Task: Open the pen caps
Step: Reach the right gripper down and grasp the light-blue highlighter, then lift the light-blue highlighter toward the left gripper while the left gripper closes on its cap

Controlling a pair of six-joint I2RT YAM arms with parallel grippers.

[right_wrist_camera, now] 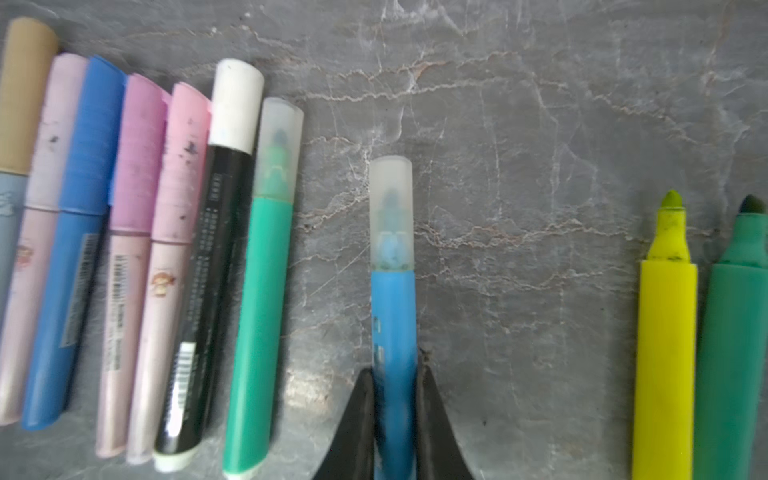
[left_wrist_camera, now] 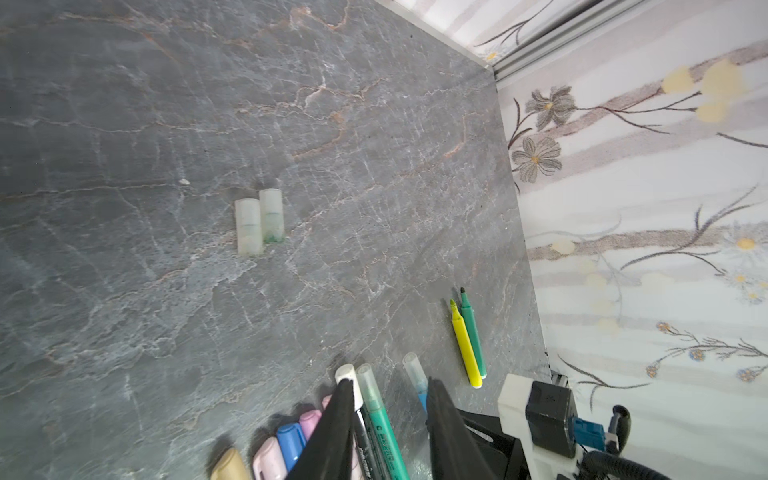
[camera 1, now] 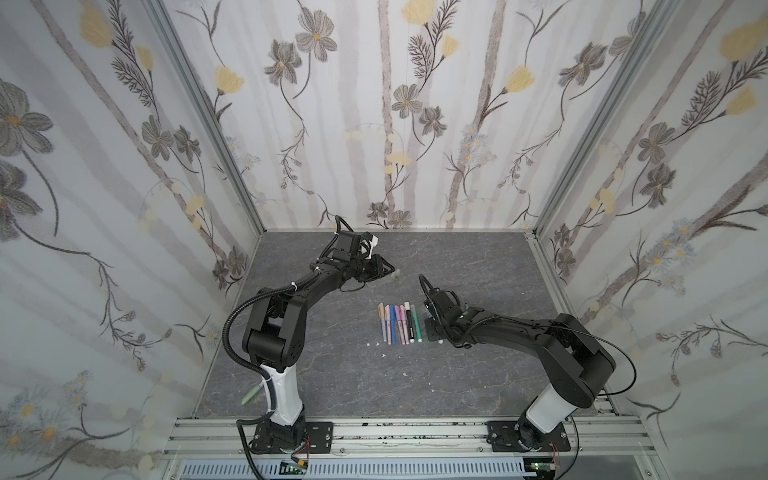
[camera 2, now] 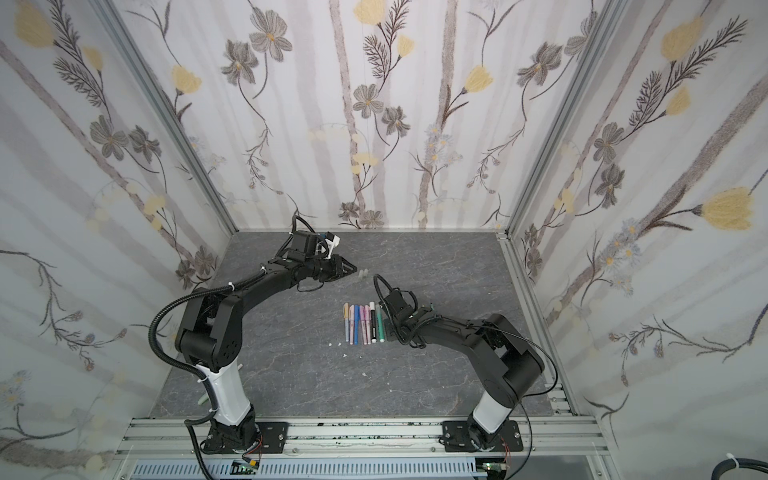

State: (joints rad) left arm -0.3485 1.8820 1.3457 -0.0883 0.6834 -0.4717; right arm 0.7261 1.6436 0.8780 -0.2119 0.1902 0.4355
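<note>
My right gripper [right_wrist_camera: 395,365] is shut on the barrel of a blue marker [right_wrist_camera: 394,316]. That marker lies on the grey slab with its translucent cap [right_wrist_camera: 390,212] on. Left of it lies a row of capped pens [camera 1: 397,324], ending in a teal marker [right_wrist_camera: 262,316]. To the right lie an uncapped yellow marker [right_wrist_camera: 665,332] and an uncapped green marker [right_wrist_camera: 735,332]. Two loose translucent pen caps [left_wrist_camera: 259,220] lie side by side near the back. My left gripper [left_wrist_camera: 390,384] hangs open and empty, close to those caps [camera 1: 395,274] in a top view.
Small white specks [camera 1: 376,344] dot the slab in front of the pen row. A pale green stick [camera 1: 251,395] lies by the left arm's base. Flowered walls close in on three sides, and an aluminium rail [camera 1: 415,432] runs along the front.
</note>
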